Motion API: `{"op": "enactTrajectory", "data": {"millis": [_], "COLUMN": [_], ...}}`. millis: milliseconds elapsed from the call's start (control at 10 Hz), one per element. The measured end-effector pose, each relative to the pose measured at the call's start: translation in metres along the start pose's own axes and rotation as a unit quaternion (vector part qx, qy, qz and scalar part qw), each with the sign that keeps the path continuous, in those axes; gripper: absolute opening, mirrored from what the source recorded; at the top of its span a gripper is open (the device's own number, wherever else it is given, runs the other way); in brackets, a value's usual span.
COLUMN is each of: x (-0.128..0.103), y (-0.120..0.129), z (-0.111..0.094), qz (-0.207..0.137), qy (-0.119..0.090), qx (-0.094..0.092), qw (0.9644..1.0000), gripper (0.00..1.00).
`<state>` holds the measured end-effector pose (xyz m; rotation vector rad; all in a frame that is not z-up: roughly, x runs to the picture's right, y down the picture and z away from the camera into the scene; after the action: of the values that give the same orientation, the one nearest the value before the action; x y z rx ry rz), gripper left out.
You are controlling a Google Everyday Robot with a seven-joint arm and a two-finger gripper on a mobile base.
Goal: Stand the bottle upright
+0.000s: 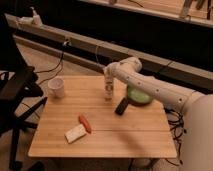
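My gripper [108,91] is small, slim and whitish with a darker band around its middle. It hangs above the middle back of the wooden table [125,130]. It is at the end of the white arm, closed and empty, well above the table.
A white mug [56,88] stands at the table's left back. A green bowl [139,95] and a dark object [120,106] lie right of my gripper. A red item [84,123] and a white sponge [75,133] lie at the front left. A black chair [15,90] stands left.
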<state>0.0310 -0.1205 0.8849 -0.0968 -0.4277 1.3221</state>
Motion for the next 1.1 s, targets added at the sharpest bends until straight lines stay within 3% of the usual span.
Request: {"op": "enactTrajectory", "data": {"millis": [200, 400, 700, 800, 1100], "x": [-0.0017, -0.0028, 0.0003, 0.0015, 0.0017], "y": [-0.0002, -0.0002, -0.0066, -0.0049, -0.0039], "z": [0.0045, 0.0086, 0.0091, 0.0105, 0.0087], "qz": [-0.013, -0.023, -0.024, -0.027, -0.035], "qy": [-0.007, -0.015, -0.050, -0.056, -0.065], "qx": [-0.008, -0.016, -0.021, -0.024, -0.029], "qw": [0.9999, 0.9995, 0.9982, 0.9978, 0.9969], "gripper": [0.09, 0.29, 0.59, 0.64, 0.64]}}
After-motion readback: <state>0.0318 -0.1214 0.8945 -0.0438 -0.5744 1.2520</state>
